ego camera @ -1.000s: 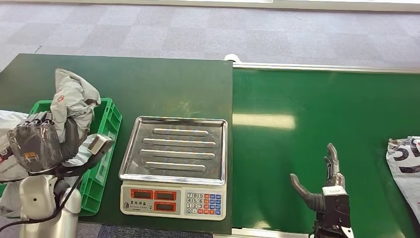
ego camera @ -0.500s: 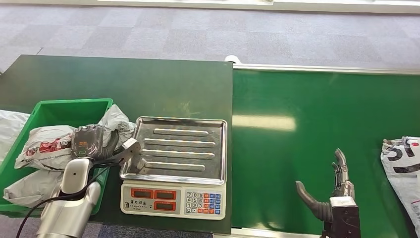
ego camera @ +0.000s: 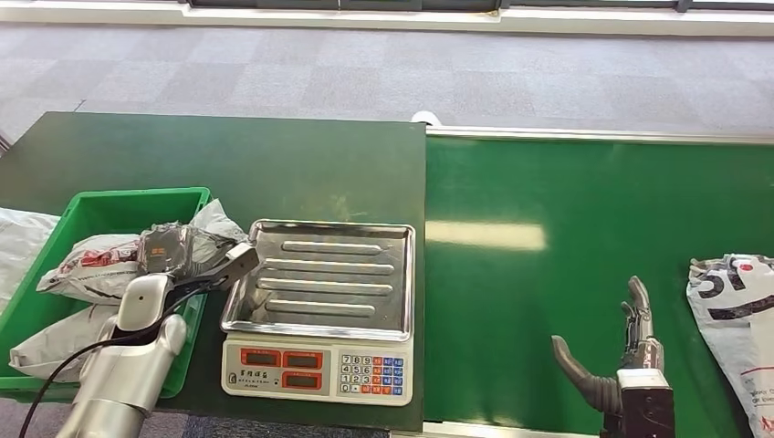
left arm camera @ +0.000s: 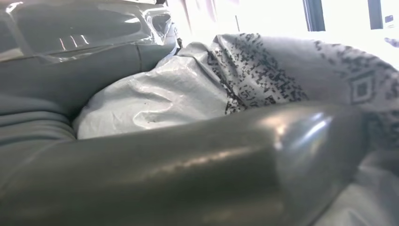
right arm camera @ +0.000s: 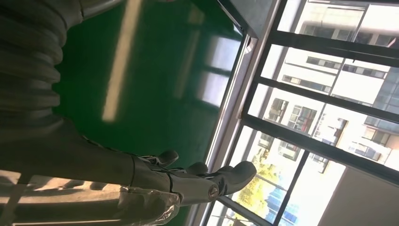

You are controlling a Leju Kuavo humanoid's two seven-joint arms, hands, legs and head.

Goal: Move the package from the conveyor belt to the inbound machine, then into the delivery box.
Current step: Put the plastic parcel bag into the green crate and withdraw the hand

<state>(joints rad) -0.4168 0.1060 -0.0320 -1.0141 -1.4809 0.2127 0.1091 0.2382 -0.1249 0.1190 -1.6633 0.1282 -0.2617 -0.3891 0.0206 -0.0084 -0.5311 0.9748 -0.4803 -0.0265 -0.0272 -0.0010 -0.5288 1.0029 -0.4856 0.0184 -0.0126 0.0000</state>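
Note:
My left hand (ego camera: 170, 253) lies over the right end of the green delivery box (ego camera: 137, 194), its thumb stretched toward the scale. It holds a grey-white package (ego camera: 212, 228) that rests in the box on other parcels. Close up, that package (left arm camera: 188, 89) sits between the thumb (left arm camera: 188, 174) and the fingers. Another grey-white package with black print (ego camera: 730, 310) lies on the green conveyor belt (ego camera: 548, 201) at the far right. My right hand (ego camera: 621, 356) hovers over the belt's near edge, to the left of that package, fingers (right arm camera: 207, 181) spread and holding nothing.
A weighing scale with a steel tray (ego camera: 319, 278) and keypad (ego camera: 374, 372) stands between box and belt on the dark green table (ego camera: 274, 155). The box holds a white parcel with red print (ego camera: 91, 260) and another (ego camera: 50, 338). A white bag (ego camera: 18, 237) lies left of the box.
My left hand has come down from above the box, and the grey-white package now rests inside it. The right hand has barely moved. The belt package shows further into view.

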